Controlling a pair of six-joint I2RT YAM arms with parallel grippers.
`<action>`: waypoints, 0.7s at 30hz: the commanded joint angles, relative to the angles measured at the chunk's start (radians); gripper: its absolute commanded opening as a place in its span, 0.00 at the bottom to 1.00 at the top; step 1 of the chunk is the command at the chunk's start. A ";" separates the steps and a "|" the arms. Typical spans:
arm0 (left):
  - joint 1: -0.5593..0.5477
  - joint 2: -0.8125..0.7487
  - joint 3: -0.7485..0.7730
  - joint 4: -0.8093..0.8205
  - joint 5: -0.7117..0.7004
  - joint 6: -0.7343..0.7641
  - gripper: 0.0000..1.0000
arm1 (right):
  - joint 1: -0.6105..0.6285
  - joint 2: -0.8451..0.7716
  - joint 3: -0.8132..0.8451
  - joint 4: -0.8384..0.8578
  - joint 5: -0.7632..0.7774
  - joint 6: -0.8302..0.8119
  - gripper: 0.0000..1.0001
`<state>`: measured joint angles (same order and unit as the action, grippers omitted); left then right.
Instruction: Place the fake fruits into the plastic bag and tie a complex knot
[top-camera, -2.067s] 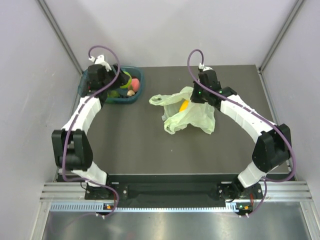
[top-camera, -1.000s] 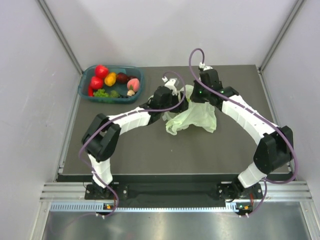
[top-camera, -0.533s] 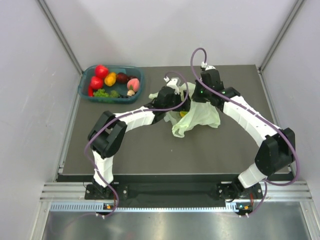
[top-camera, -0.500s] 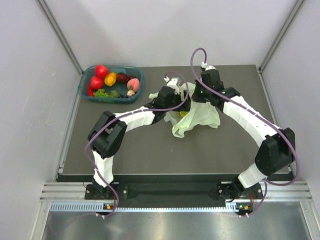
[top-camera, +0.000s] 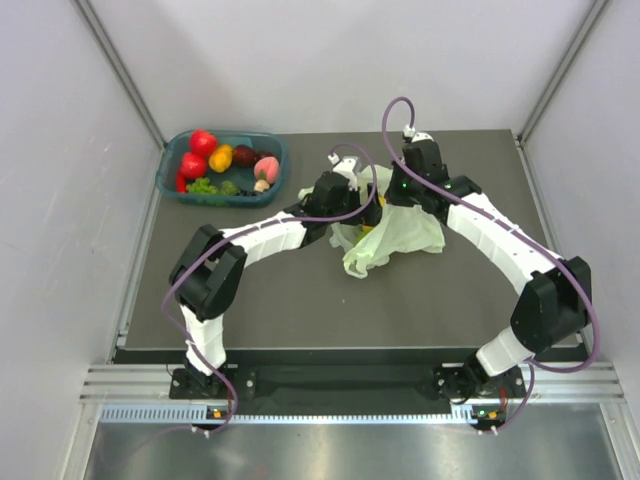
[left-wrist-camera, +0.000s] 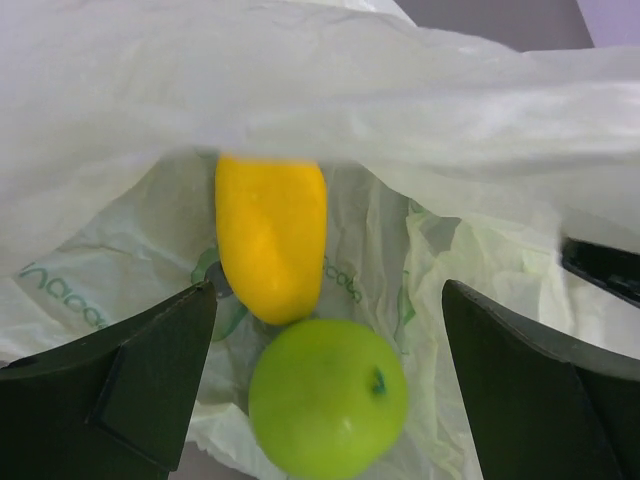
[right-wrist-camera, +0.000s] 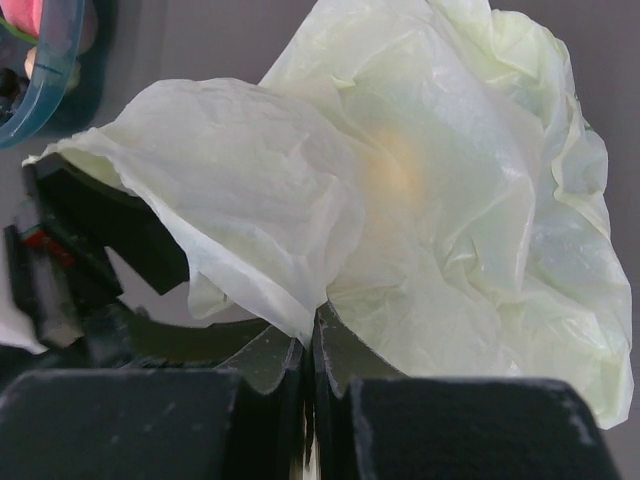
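Left end effector (left-wrist-camera: 327, 290) has swung from the basket (top-camera: 283, 170) to the plastic bag (top-camera: 400, 232) mouth, now spread wide, facing 1 green apple (left-wrist-camera: 328, 397) and 1 yellow fruit (left-wrist-camera: 270, 240) inside. Right end effector (right-wrist-camera: 312, 350), pressed together, pinches the bag's raised edge; bare tabletop (top-camera: 300, 300) lies nearside.

We see a dark grey table (top-camera: 300, 310) set between pale walls (top-camera: 60, 220). A teal rectangular basket (top-camera: 279, 172) sits at its far left corner, long side along the far edge; in the right wrist view only 1 curved corner of it shows, top left. 2 grey metal posts (top-camera: 118, 62) slant up behind the far corners. A ribbed aluminium rail (top-camera: 350, 385) runs along the near edge, perhaps with a perforated strip below it.
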<state>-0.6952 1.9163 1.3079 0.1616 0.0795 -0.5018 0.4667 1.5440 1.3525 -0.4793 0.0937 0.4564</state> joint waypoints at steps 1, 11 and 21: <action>0.003 -0.120 0.016 -0.022 -0.017 0.036 0.99 | -0.020 -0.047 -0.003 0.038 0.015 0.005 0.00; 0.023 -0.305 -0.035 -0.226 -0.070 0.086 0.92 | -0.028 -0.048 -0.013 0.041 0.011 0.005 0.00; 0.340 -0.534 -0.102 -0.379 0.035 0.131 0.99 | -0.028 -0.039 -0.015 0.047 -0.006 -0.002 0.00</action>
<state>-0.4564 1.4300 1.1999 -0.1783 0.0742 -0.4088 0.4595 1.5402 1.3346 -0.4770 0.0910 0.4561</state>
